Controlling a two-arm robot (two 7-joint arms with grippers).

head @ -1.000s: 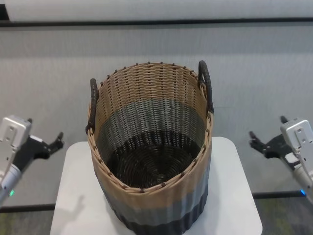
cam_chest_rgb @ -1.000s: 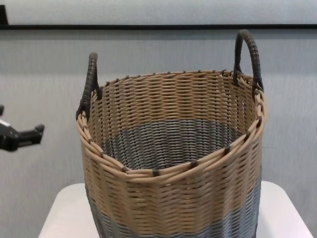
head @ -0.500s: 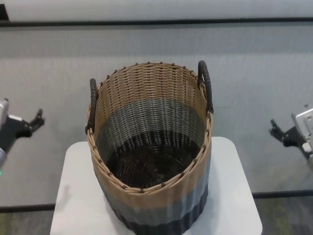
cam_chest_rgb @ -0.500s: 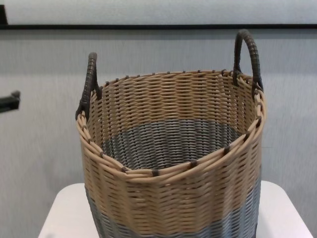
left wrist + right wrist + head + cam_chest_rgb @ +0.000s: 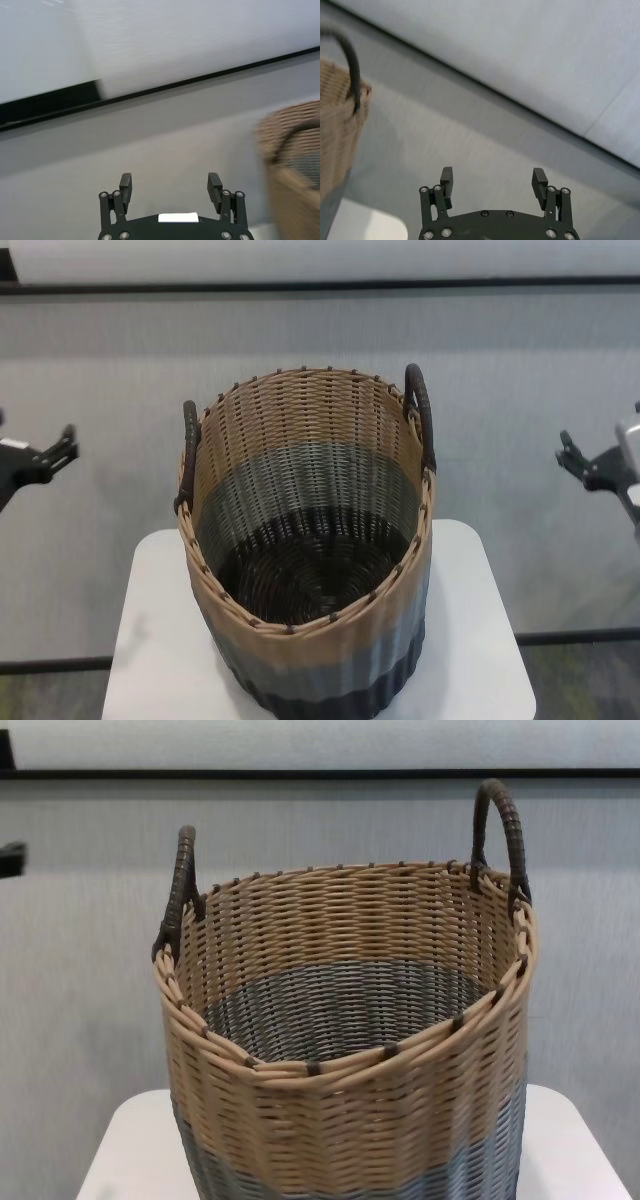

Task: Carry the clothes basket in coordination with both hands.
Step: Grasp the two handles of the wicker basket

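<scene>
The clothes basket (image 5: 300, 420) stands upright on a small white table (image 5: 150, 640), banded tan, grey and dark brown, and nothing shows inside it. One dark loop handle (image 5: 188, 455) is on its left and the other handle (image 5: 422, 415) is on its right. My left gripper (image 5: 40, 440) hovers open, well out to the left at about handle height and apart from the basket. Far to the right, my right gripper (image 5: 598, 440) is also open and touches nothing. In the left wrist view, the left gripper (image 5: 170, 180) holds nothing, with the basket (image 5: 295, 150) off to one side. The right gripper (image 5: 493, 175) is likewise empty, away from the basket's handle (image 5: 351, 60).
The white table (image 5: 130, 1140) is clearly wider than the basket, with rounded corners and open drops on all sides. A grey wall with a black horizontal strip (image 5: 320, 285) runs behind. Open air lies between each gripper and the basket.
Both grippers have swung outward and upward, away from the basket toward the edges of the head view. The left one has almost left the chest view. The basket has not moved.
</scene>
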